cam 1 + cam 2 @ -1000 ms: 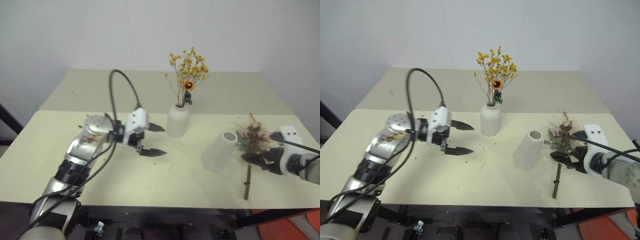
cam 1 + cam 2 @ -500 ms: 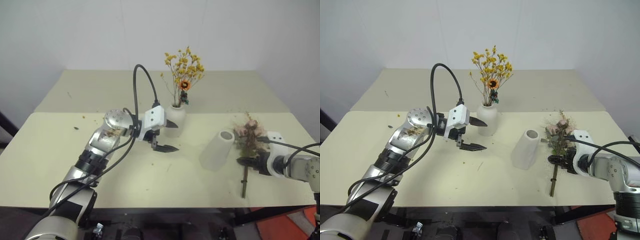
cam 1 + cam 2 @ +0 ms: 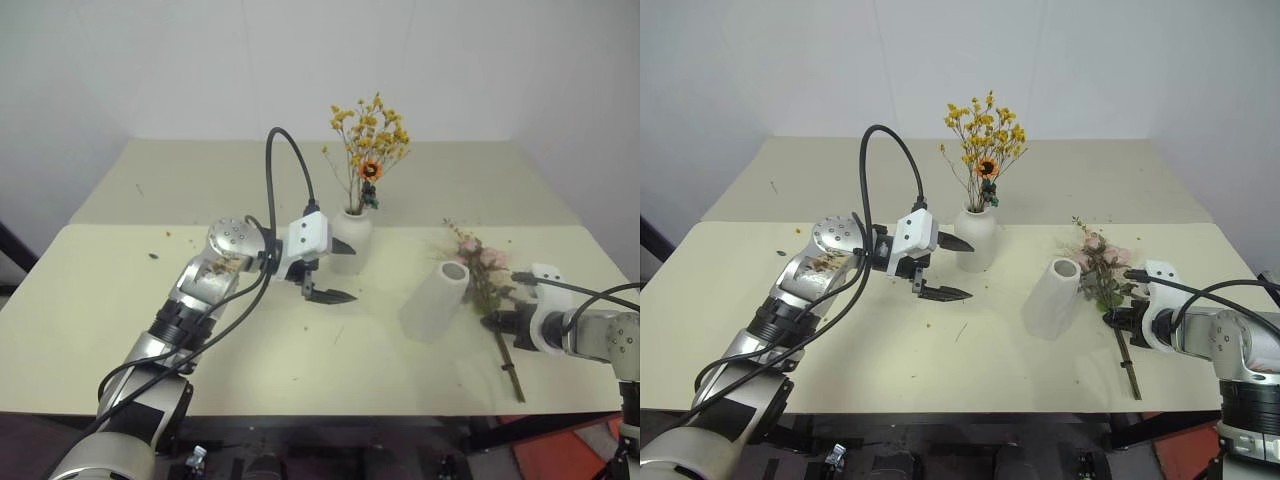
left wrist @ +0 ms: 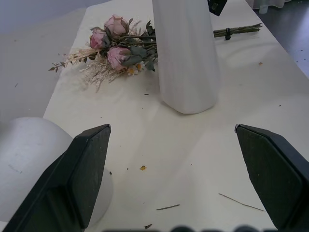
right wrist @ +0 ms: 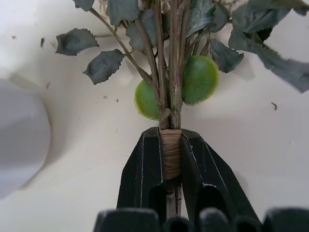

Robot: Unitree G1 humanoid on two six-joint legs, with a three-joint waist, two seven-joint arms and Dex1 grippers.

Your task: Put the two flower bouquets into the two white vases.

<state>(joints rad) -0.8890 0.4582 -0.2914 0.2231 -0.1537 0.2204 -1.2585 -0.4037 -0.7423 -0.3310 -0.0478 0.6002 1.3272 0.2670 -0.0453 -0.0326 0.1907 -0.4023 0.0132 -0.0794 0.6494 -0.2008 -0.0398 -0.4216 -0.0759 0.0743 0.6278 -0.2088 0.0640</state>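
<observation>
The small yellow-orange bouquet (image 3: 370, 140) stands in the short white vase (image 3: 352, 240) at the middle of the table. Just left of that vase, my left gripper (image 3: 352, 273) is open and holds nothing; the left wrist view shows its fingers (image 4: 82, 174) spread wide, facing the tall white vase (image 4: 186, 53). That tall vase (image 3: 435, 300) stands right of centre. To its right is the pink-rose bouquet (image 3: 475, 265), flower heads beside the vase mouth. My right gripper (image 3: 497, 322) is shut on its taped stem (image 5: 170, 150).
Two cream tables (image 3: 300, 370) are pushed together, with a seam running across behind the vases. Dry flower crumbs dot the surface. A black cable (image 3: 285, 170) loops up over my left wrist. The front edge lies close below both arms.
My right gripper has shut on the rose bouquet's stem. The bouquet has swung, its flowers now nearer the tall vase and its stem end further right. The camera shifted early on.
</observation>
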